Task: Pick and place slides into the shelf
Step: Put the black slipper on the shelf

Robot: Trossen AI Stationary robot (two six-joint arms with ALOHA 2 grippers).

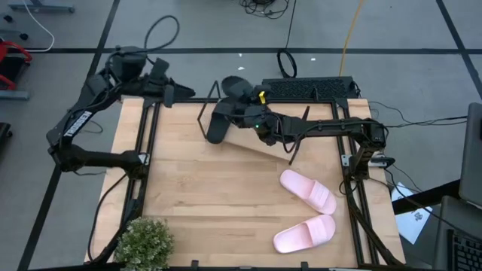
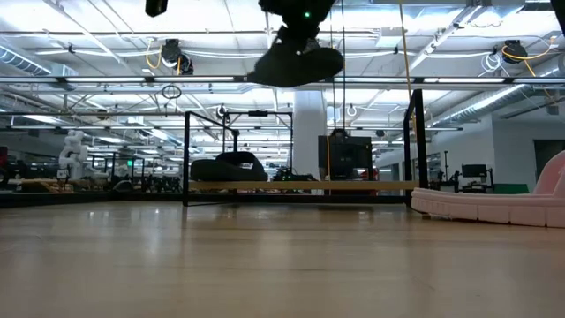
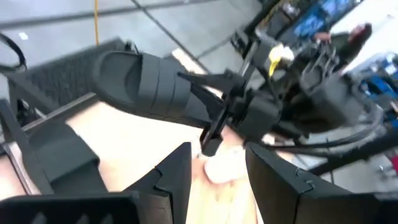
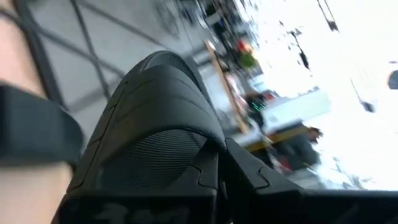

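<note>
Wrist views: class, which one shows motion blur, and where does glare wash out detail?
Left wrist view: the black slide and right gripper are smeared. Right wrist view: the far room is streaked and blown out white. Low view: ceiling lights glare.

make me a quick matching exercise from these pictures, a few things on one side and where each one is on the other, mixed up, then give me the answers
Things:
1. black slide
2. other black slide
3. pink slides
4. potted plant

Places:
A. flat on the tabletop, on the right arm's side
B. lying on the shelf
C. table corner nearest the left arm's base
D. held in the air by the right gripper

Pairs: 1-D, 2-B, 3-A, 4-C
</note>
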